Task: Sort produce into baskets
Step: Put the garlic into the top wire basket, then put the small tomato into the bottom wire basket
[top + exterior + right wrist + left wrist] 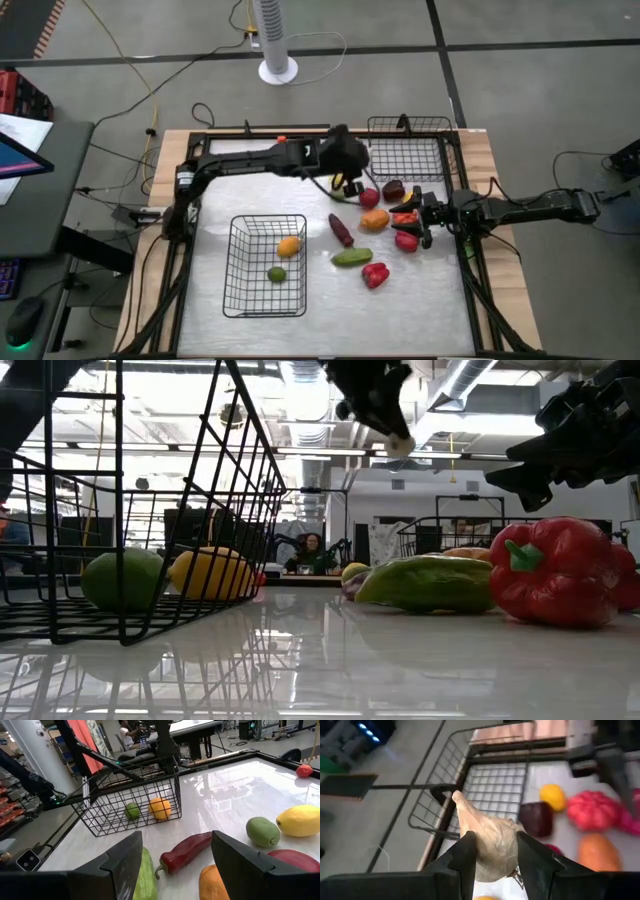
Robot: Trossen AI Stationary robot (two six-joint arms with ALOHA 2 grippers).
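The left end effector was clamped on a garlic bulb just beside the far basket; the right end effector stood apart above the produce.

Black wire-mesh baskets: two, the near basket and the far basket.
Small green limes: two, the basket lime and the table lime.
Round orange fruit: one.
Yellow lemons: two.
Long green cucumber: one.
Long dark red pepper: one.
Fat shiny red peppers: at least two.
White papery garlic bulb: one.
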